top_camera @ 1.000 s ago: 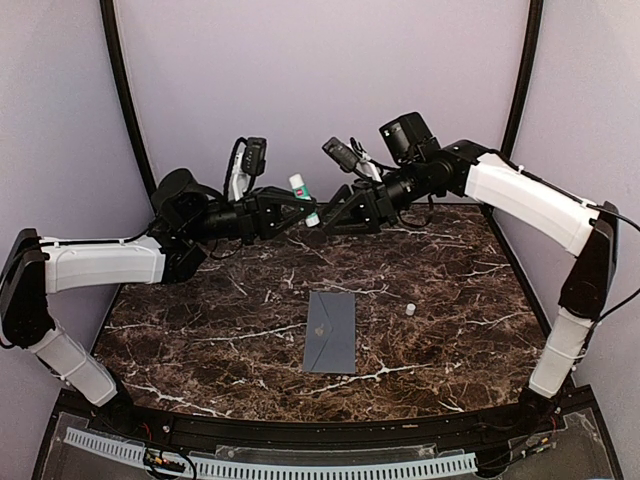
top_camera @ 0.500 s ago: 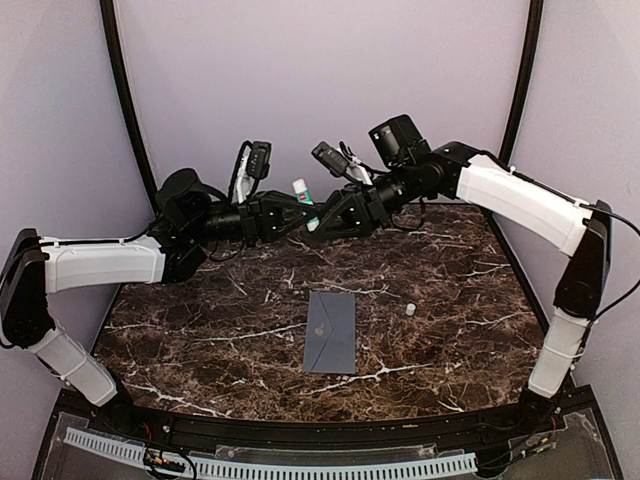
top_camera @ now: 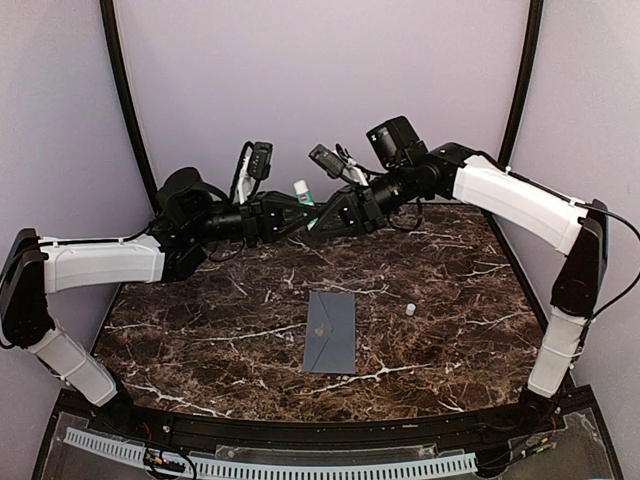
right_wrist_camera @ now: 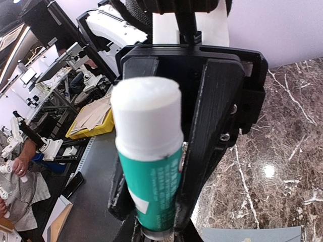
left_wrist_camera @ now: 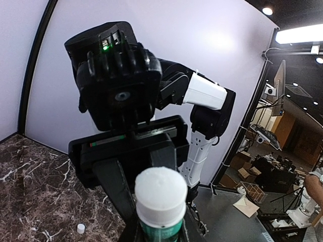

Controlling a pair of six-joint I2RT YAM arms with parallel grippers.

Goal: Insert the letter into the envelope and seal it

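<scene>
The slate grey-blue envelope (top_camera: 331, 332) lies flat on the marble table (top_camera: 200, 340), flap up, and its top edge also shows in the right wrist view (right_wrist_camera: 252, 235). The letter is out of view. At the back, above the table, both grippers meet on a green glue stick (top_camera: 300, 190) with a white top. My left gripper (top_camera: 296, 212) is shut on its green body (left_wrist_camera: 160, 229). My right gripper (top_camera: 320, 214) faces it, and its fingers press the lower end of the same stick (right_wrist_camera: 151, 191).
A small white cap (top_camera: 410, 310) lies on the table to the right of the envelope and also shows in the left wrist view (left_wrist_camera: 81, 228). Purple walls and black frame posts (top_camera: 125, 110) close in the back and sides.
My right arm has slid left toward the left gripper, and its jaws have closed in around the glue stick. The left arm and the envelope have stayed put.
</scene>
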